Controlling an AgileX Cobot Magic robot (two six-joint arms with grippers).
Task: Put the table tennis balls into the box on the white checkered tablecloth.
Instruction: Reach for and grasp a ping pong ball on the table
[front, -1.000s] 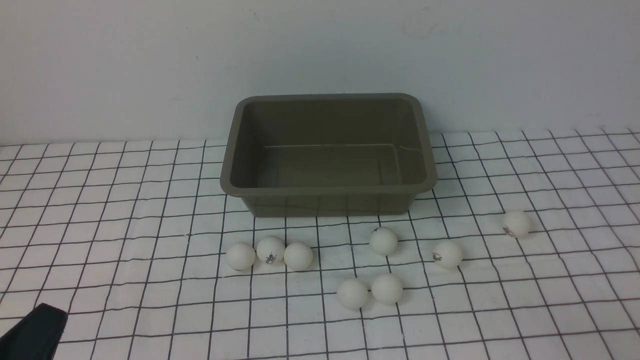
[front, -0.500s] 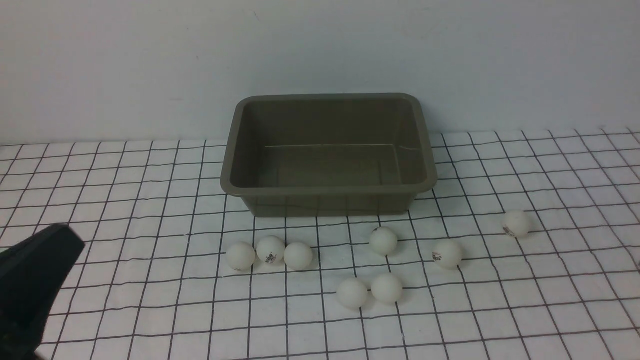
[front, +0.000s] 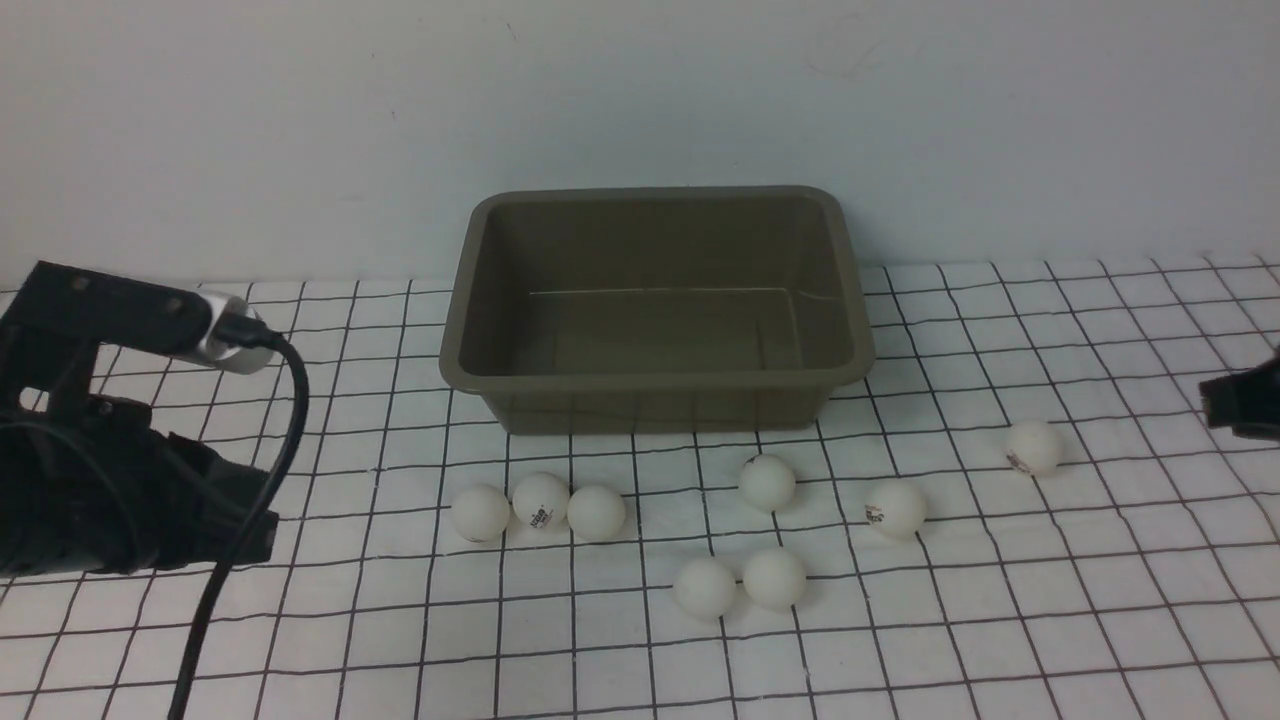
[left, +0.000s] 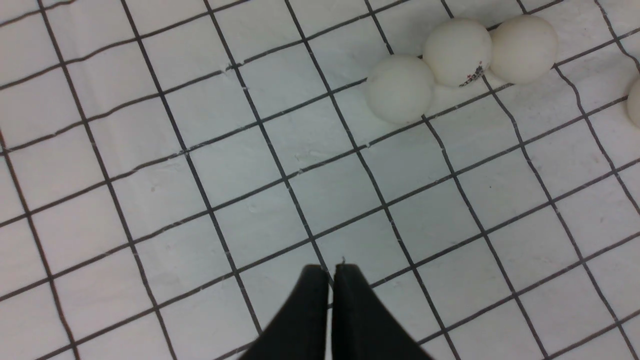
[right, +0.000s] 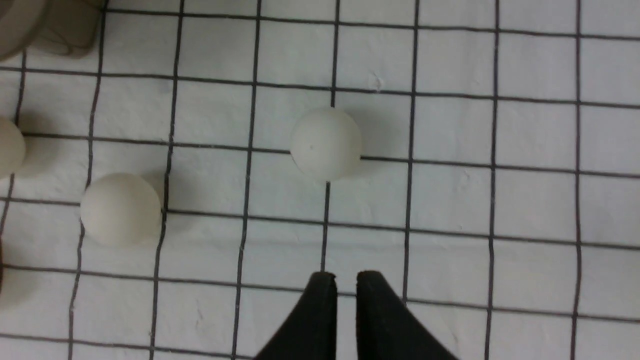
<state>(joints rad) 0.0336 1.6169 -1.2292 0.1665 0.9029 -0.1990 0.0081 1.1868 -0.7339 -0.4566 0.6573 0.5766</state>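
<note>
Currently left end effector (left: 327, 272) closed, right end effector (right: 341, 280) barely parted: may knock away ball (front: 1033, 447) at 4 o'clock of box (front: 660, 381)

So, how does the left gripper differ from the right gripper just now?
The left gripper has its fingertips together; the right gripper shows a narrow gap between them. The right gripper has a lone table tennis ball straight ahead; the left gripper has a row of three touching balls ahead, off to one side. Both are black, hold nothing and hover over the white checkered tablecloth.
</note>
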